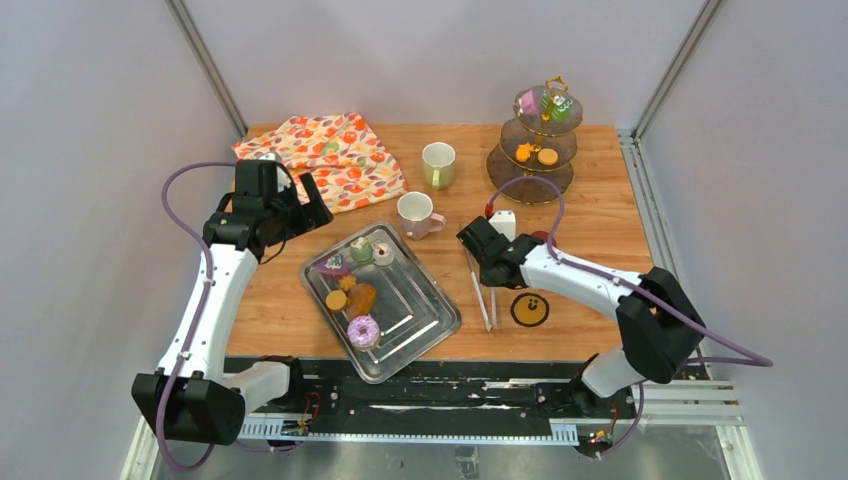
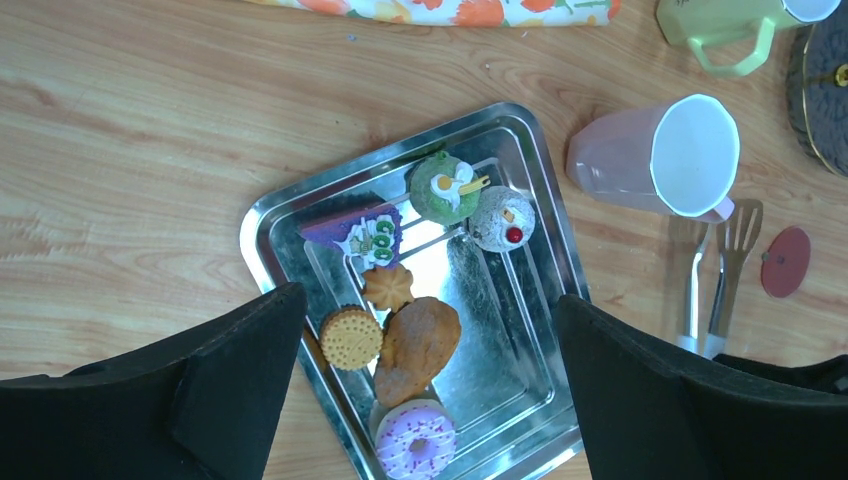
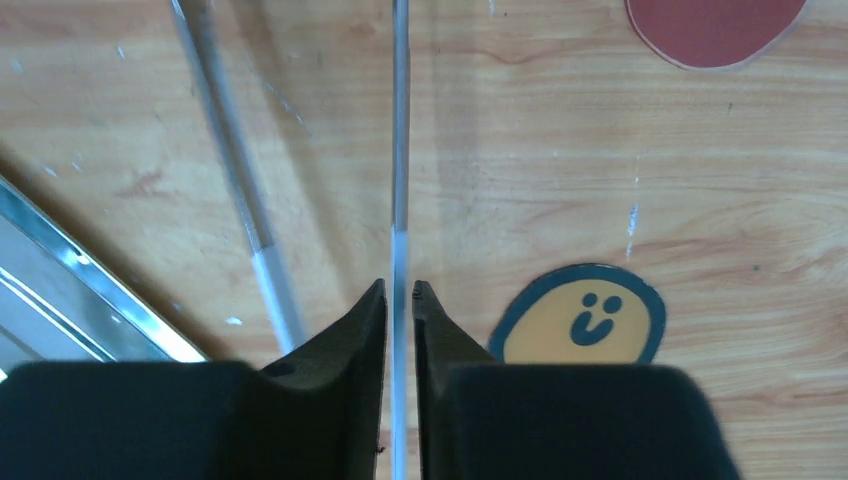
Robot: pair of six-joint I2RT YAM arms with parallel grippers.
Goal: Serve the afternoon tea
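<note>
Beside the tray point(image 1: 415, 300), right claw point(image 3: 400, 290) has a fork's handle between its fingers.

We look down on a wood-grain tabletop point(image 1: 610, 200) enclosed by plain, pale lilac-grey panels: a back wall point(image 1: 440, 50), a left wall point(image 1: 90, 150) and a right wall point(image 1: 770, 150). Metal posts point(image 1: 207, 65) run up the two rear corners. A black rail strip point(image 1: 450, 395) lines the near edge, and below it we see a dull grey surface point(image 1: 400, 458). The light is soft and even, and the shadows are faint.
</note>
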